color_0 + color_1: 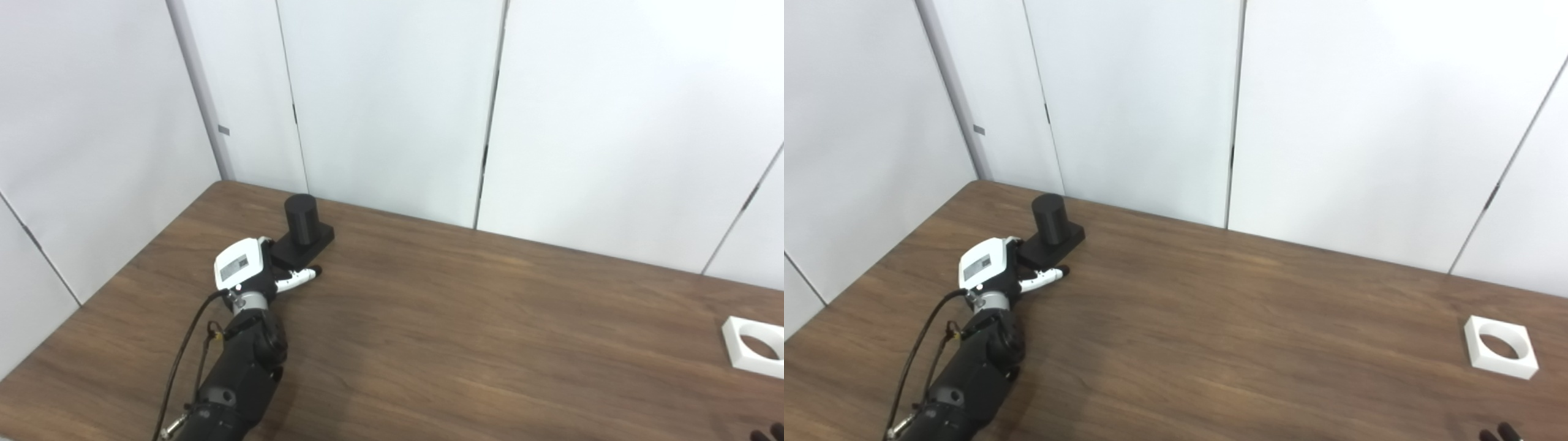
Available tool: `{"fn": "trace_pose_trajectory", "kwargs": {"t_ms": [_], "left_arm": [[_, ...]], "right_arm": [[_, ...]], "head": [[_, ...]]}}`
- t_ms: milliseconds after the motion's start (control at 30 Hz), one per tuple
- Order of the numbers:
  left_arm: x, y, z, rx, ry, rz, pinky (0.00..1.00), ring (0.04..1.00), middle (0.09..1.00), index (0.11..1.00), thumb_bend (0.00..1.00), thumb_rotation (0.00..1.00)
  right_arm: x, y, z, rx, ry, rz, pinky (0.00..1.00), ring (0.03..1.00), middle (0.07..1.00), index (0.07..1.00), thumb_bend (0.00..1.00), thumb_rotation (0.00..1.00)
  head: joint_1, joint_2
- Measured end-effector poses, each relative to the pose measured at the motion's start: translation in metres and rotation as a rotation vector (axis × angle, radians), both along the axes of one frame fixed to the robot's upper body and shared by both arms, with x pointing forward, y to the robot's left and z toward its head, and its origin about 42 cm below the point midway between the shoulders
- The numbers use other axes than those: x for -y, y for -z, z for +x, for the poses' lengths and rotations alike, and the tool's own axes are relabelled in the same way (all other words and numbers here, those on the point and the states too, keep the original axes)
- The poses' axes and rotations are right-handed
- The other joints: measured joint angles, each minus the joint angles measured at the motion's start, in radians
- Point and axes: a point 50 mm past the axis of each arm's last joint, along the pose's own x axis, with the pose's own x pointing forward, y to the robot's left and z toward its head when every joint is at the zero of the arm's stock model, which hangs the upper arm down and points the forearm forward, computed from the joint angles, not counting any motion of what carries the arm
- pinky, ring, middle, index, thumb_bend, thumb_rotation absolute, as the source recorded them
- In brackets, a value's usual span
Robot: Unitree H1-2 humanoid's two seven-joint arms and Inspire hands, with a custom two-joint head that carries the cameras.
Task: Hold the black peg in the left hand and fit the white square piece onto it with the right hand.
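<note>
Reaching across the dark wood-grain table [1213, 343], the left hand [248, 269] is resting at the near edge of the black peg's flat square base, its white back facing up and one white finger with a dark tip [300, 275] lying along the base's front edge. Whether the fingers are closing on the base or merely touching it cannot be told, since the palm is hiding most of them. The black cylindrical peg [301, 218] is standing upright on that base, near the far left corner of the table. The right hand [1500, 433] is showing only as dark fingertips at the bottom edge, its state unreadable. The white square piece with a round hole [1500, 347] is lying flat on the table far to the right, well apart from the peg.
</note>
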Motion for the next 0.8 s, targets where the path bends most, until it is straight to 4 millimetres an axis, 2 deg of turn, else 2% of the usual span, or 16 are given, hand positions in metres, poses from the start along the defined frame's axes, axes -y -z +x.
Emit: {"fn": "trace_pose_trajectory", "kwargs": {"t_ms": [100, 300, 333, 367, 433, 533, 800], "left_arm": [[0.0001, -0.0003, 0.0018, 0.012, -0.008, -0.003, 0.91, 0.903, 0.854, 0.728, 0.89, 0.55], [0.0007, 0.0009, 0.0031, 0.071, -0.009, -0.004, 0.86, 0.848, 0.772, 0.585, 0.82, 0.38], [0.0011, 0.0011, 0.0031, 0.082, -0.008, 0.000, 0.86, 0.834, 0.757, 0.557, 0.78, 0.30], [0.0010, 0.0016, 0.0028, 0.096, -0.010, 0.000, 0.86, 0.824, 0.746, 0.516, 0.63, 0.17], [0.0007, 0.0029, 0.0024, 0.121, -0.012, -0.004, 0.85, 0.810, 0.726, 0.491, 0.55, 0.09], [-0.0004, 0.0046, 0.0014, 0.170, -0.008, -0.023, 0.83, 0.808, 0.708, 0.481, 0.52, 0.05], [0.0001, 0.0044, 0.0000, 0.224, 0.016, -0.034, 0.73, 0.771, 0.695, 0.480, 0.51, 0.04]], "right_arm": [[-0.0001, -0.0001, -0.0001, 0.001, -0.001, -0.004, 1.00, 0.958, 0.922, 0.961, 0.71, 1.00], [-0.0021, -0.0002, -0.0007, 0.009, -0.029, 0.004, 1.00, 0.999, 0.965, 1.000, 0.70, 1.00], [-0.0022, -0.0001, -0.0009, 0.011, -0.034, 0.008, 1.00, 1.000, 0.966, 1.000, 0.70, 1.00], [-0.0021, 0.0002, -0.0008, 0.014, -0.040, 0.017, 1.00, 1.000, 0.965, 1.000, 0.70, 1.00], [-0.0015, 0.0022, -0.0009, 0.021, -0.051, 0.031, 1.00, 1.000, 0.967, 1.000, 0.70, 1.00], [0.0004, 0.0035, -0.0009, 0.028, -0.062, 0.037, 1.00, 1.000, 0.970, 1.000, 0.71, 1.00], [0.0012, 0.0042, -0.0003, 0.032, -0.061, 0.044, 1.00, 0.997, 0.964, 1.000, 0.72, 1.00]], "head": [[0.000, 0.000], [-0.003, 0.003], [-0.005, 0.003], [-0.003, 0.003], [-0.003, 0.003], [-0.005, 0.003], [-0.009, 0.005]]}}
